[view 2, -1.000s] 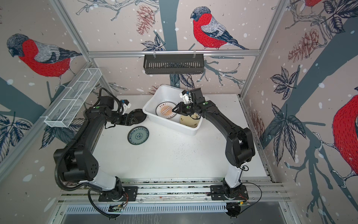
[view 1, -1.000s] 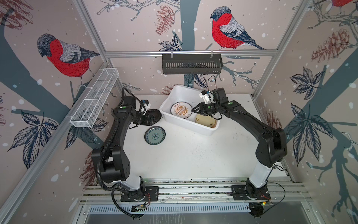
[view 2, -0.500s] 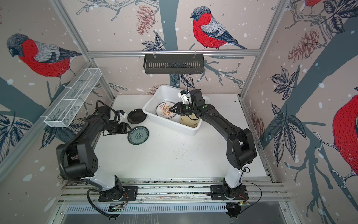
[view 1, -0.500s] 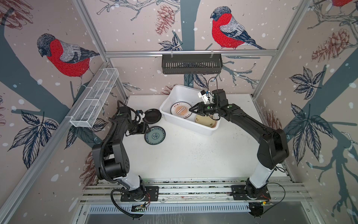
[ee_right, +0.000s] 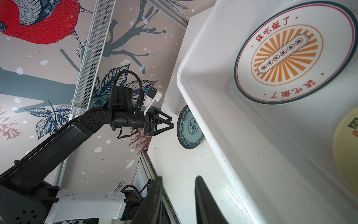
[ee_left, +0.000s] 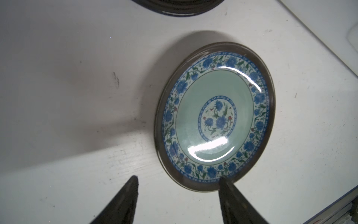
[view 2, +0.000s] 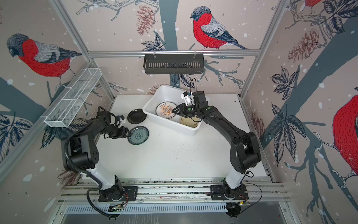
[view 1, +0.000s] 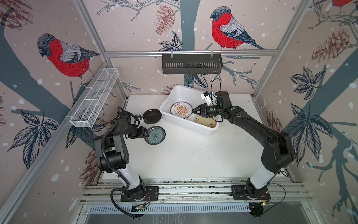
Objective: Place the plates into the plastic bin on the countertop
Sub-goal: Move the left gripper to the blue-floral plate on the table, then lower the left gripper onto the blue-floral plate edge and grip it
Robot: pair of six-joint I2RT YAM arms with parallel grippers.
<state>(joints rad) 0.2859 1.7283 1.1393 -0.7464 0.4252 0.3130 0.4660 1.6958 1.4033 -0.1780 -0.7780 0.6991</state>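
The teal-patterned plate (view 1: pixel 155 135) (view 2: pixel 138 135) (ee_left: pixel 215 116) lies flat on the countertop (view 1: pixel 193 155). My left gripper (view 1: pixel 145 133) (ee_left: pixel 178 179) stands open at its left edge, one fingertip (ee_left: pixel 222 181) over the rim. A black plate (view 1: pixel 152 116) (view 2: pixel 136 115) lies just behind, beside the plastic bin (view 1: pixel 193 128) (ee_right: pixel 193 93). Inside the bin lie a sunburst plate (view 1: pixel 181 110) (ee_right: pixel 294 52) and a cream plate (view 1: pixel 205 121) (ee_right: pixel 346 147). My right gripper (view 1: pixel 193 112) (ee_right: pixel 179 178) hovers over the bin, slightly open, with nothing between its fingers.
A white wire-mesh rack (view 1: pixel 95 100) hangs on the left wall and a black slotted basket (view 1: pixel 191 64) on the back rail. Aluminium rails (view 1: pixel 193 189) edge the front. The bin sits at the back, turned at an angle.
My left gripper has come forward from the black plate to the teal plate's edge, and its jaws have narrowed. The right gripper has stayed almost still over the bin.
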